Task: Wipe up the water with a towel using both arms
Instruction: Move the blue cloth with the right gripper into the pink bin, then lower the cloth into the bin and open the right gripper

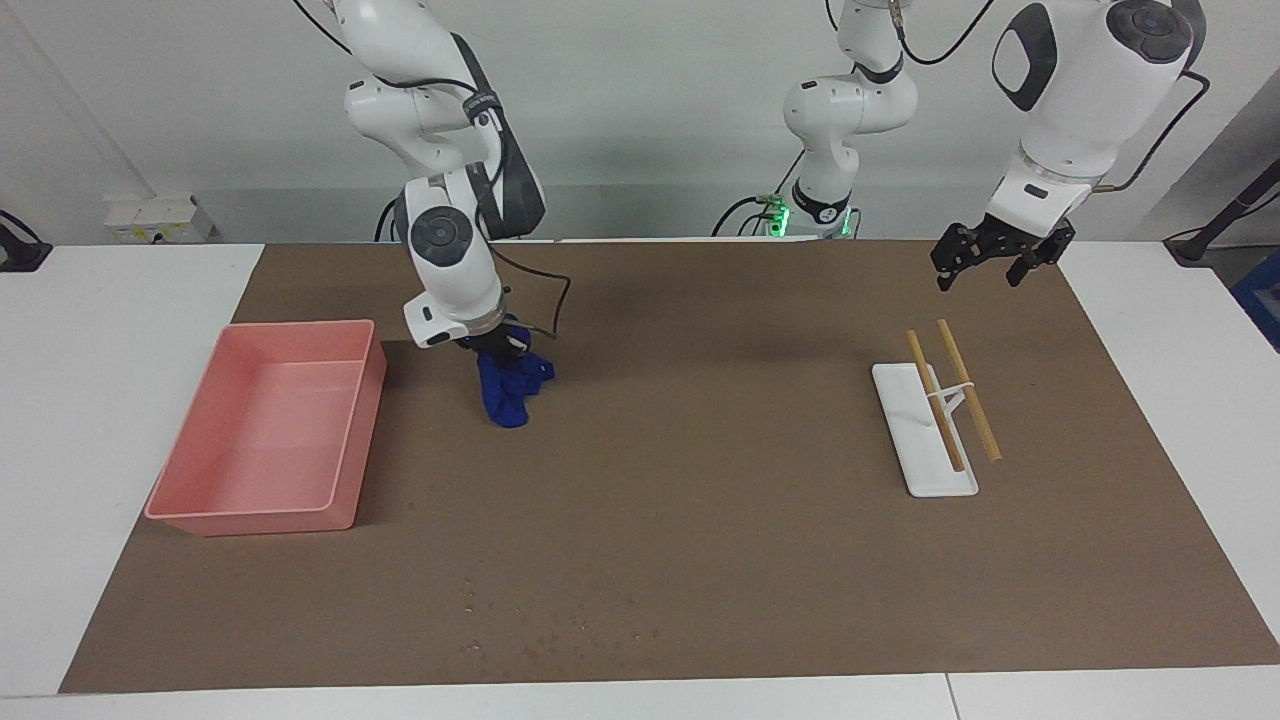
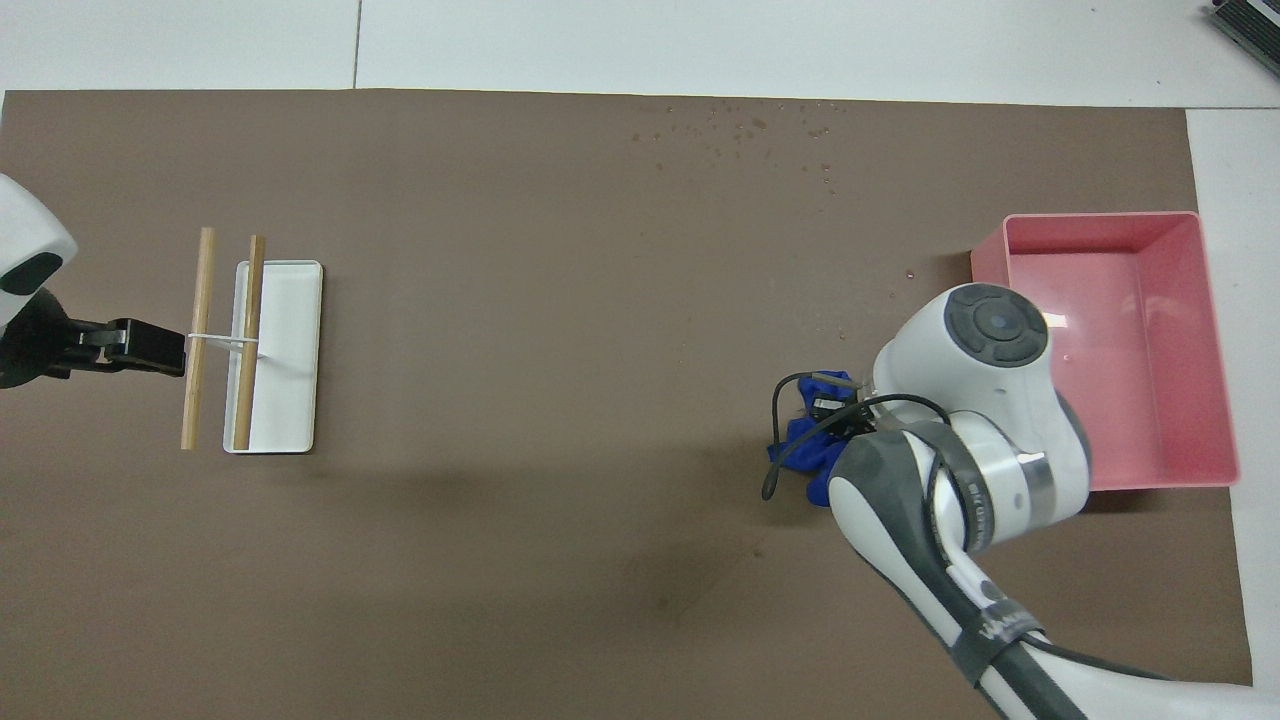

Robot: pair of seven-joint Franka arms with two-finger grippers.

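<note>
One pincer (image 1: 497, 350) — blue towel (image 1: 508, 388) clamped.

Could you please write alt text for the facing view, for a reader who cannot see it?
The right gripper, shut on a blue towel, hangs beside a pink bin on a brown mat. Water specks the mat's edge farthest from the robots; the open left gripper waits.
</note>
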